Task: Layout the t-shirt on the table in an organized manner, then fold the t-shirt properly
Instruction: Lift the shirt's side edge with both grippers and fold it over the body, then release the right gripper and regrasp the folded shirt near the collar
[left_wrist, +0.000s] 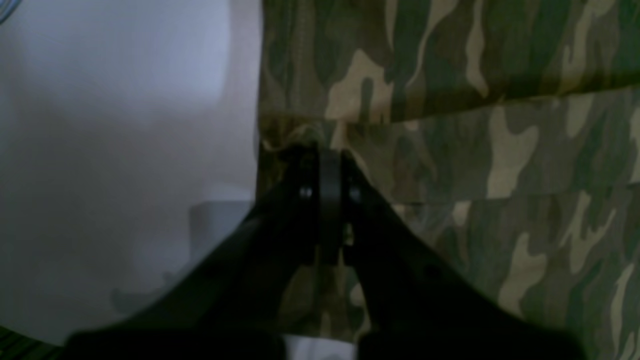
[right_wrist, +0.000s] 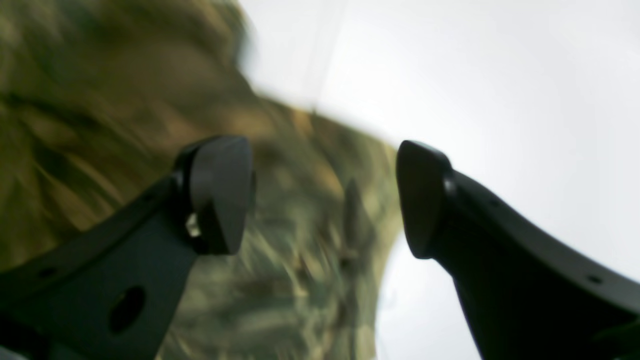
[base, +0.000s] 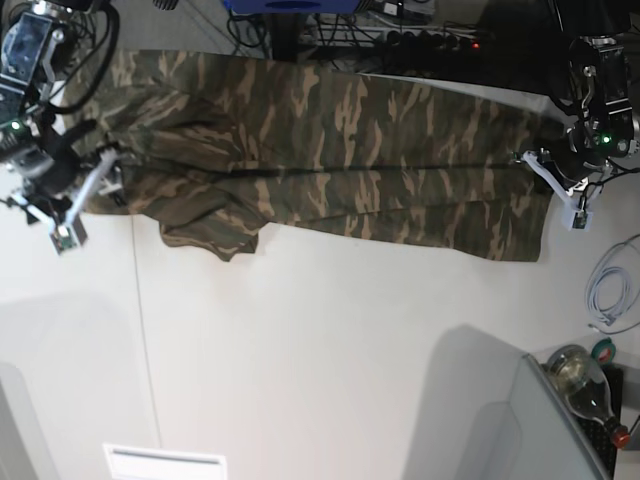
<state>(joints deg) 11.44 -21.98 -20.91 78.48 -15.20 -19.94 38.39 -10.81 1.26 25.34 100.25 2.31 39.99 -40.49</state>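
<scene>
- Right hand: jaws spread wide, nothing between them; it hangs over the t-shirt edge at the base view's left.
- T-shirt: stretched across the far part of the white surface, one fold drooping near-left.
- Left hand: clenched on the t-shirt edge at the right end.

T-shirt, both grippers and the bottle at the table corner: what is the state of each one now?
t-shirt: spread lengthwise on the table, partly folded, one end bunched.
left gripper: shut on the t-shirt's edge.
right gripper: open, holding nothing, over the cloth.
bottle: lying on its side.
</scene>
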